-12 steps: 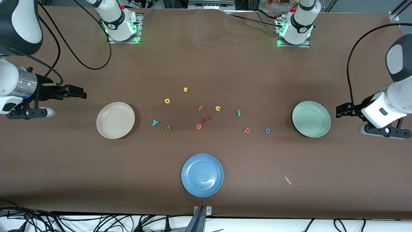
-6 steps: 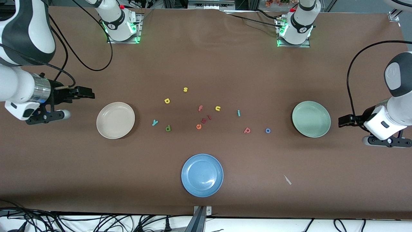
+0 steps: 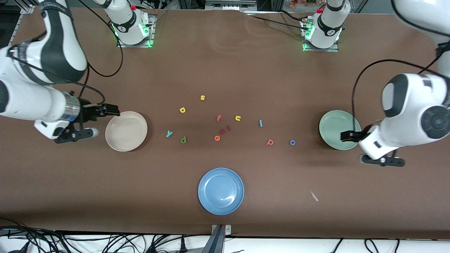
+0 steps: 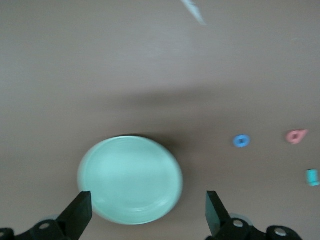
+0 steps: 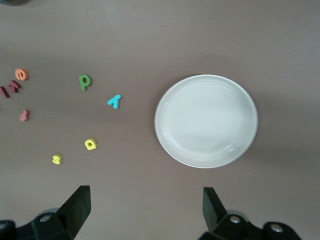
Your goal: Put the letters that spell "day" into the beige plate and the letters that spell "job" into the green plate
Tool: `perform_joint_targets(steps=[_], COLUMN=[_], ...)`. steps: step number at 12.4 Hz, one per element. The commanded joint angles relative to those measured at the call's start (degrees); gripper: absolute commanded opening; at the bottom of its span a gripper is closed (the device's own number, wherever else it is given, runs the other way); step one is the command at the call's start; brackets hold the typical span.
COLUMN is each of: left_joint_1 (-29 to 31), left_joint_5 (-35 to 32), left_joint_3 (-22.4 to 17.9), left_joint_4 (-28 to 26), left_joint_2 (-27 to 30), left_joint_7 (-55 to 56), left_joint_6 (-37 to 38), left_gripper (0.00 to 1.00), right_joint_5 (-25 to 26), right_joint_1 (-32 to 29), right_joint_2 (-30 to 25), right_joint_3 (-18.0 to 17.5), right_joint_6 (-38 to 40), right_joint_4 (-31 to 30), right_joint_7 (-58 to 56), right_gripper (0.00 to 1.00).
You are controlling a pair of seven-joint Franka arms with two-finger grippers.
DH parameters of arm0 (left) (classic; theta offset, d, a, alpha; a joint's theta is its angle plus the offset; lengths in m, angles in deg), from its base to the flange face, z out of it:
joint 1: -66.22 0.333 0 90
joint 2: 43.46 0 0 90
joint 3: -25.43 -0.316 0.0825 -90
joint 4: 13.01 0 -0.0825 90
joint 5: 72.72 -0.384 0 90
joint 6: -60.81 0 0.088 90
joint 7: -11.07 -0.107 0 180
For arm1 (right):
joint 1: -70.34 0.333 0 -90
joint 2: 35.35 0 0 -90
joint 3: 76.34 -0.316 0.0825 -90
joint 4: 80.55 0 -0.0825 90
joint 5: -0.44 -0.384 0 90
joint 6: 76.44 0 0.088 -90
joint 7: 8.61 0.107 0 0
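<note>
Nothing is sorted yet. My right pincer point(image 3: 111, 111) is hanging wide open and empty over the beige plate's point(image 3: 126, 131) rim; y point(image 3: 169, 133), d point(image 3: 183, 140), a point(image 3: 182, 110), j point(image 3: 260, 123), b point(image 3: 269, 142) and o point(image 3: 292, 142) are all lying on the table between the plates. My left pincer point(image 3: 348, 136), equally open and empty, is covering part of the green plate point(image 3: 335, 123). Both pincers' tips are showing only partly at the wrist views' edges.

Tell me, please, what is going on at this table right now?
Two arms are sorting small letters into plates, but nothing is picked up yet. The right gripper hangs with open jaws at the rim of the empty beige plate; the left gripper hangs open over the empty green plate. The teal "y", green "d", yellow "a", blue "o", pinkish-red "b" and teal "j" lie on the table between them.
</note>
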Motion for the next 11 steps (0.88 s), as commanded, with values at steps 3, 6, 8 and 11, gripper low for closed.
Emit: perform_joint_targets(steps=[3, 6, 8, 11], left_joint_1=[-5.4, -8.0, -9.8, -11.8], left_joint_5=[5.9, 6.0, 5.9, 5.9], left_joint_3=[-0.6, -0.6, -0.6, -0.7], left_joint_4=[-4.7, -11.0, -12.5, -12.5], left_joint_2=[-4.9, -7.1, -8.9, -11.3], left_joint_7=[8.2, 13.8, 18.5, 22.0], left_joint_6=[-7.9, -20.5, -24.4, -26.6], left_gripper=[1.0, 1.0, 1.0, 0.98], right_joint_5=[1.9, 8.3, 9.9, 12.8], right_joint_1=[0.0, 0.0, 0.0, 0.0], right_joint_2=[0.6, 1.8, 3.2, 7.3], right_joint_3=[-7.3, -11.8, -13.7, -14.8], right_joint_6=[-7.4, -18.1, -22.0, -25.9], right_joint_4=[-4.3, -11.6, -13.8, -13.9], right_joint_7=[17.1, 28.7, 34.0, 40.6], right_gripper=[0.99, 0.99, 0.99, 0.99])
